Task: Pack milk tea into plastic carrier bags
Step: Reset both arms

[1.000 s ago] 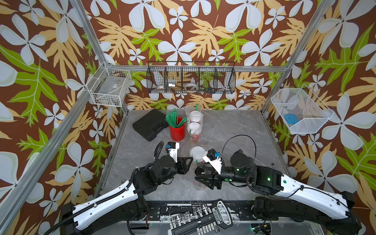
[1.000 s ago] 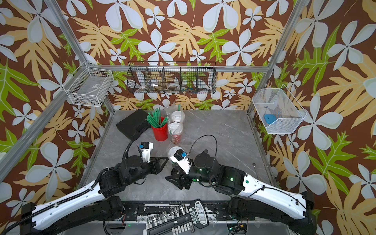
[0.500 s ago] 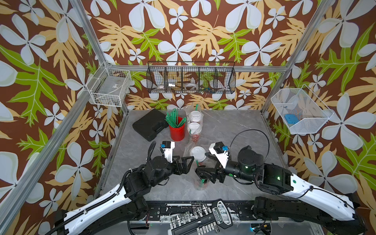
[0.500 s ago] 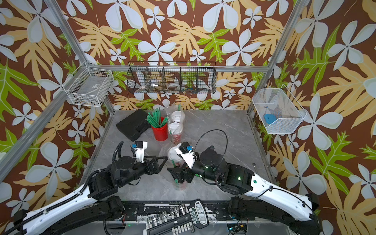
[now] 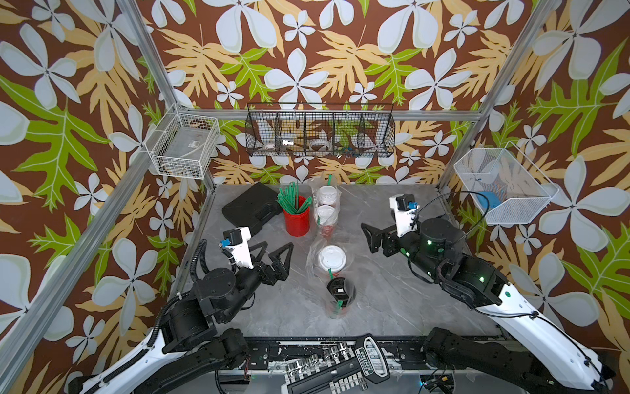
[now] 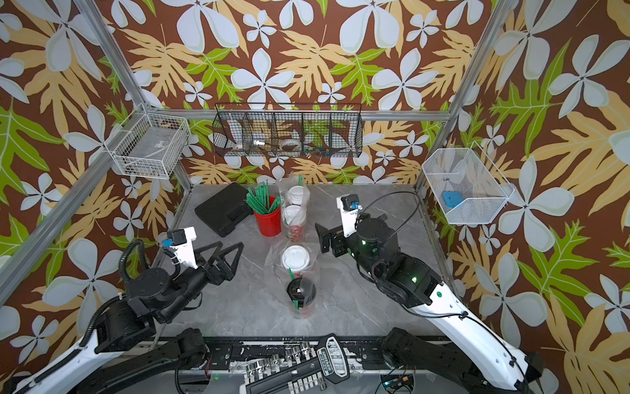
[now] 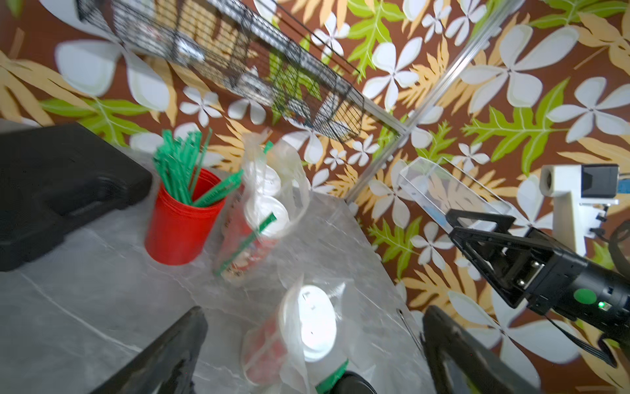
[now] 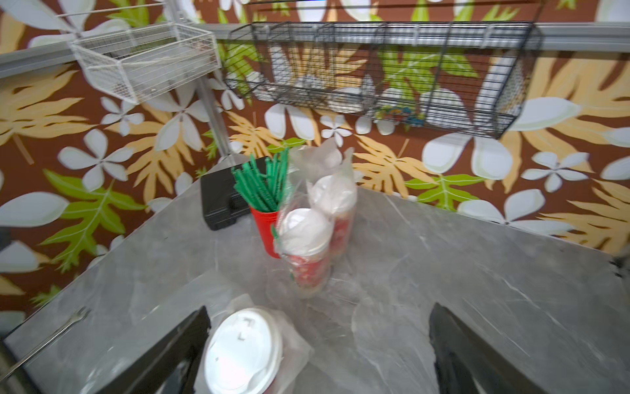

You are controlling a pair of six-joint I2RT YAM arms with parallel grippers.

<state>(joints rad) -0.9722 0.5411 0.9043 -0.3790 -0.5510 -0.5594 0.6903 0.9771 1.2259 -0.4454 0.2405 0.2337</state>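
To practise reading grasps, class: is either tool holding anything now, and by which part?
Nothing is held. The left tool and the right tool both stand open and empty, clear of the black-lidded cup.

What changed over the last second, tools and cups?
Both pulled back from the near bag: left tool toward its own side, right tool out and toward the back wall. Both now stand open, holding nothing. White-lid cup and black-lid cup stay in that bag; far bagged pair, straw cup unmoved.
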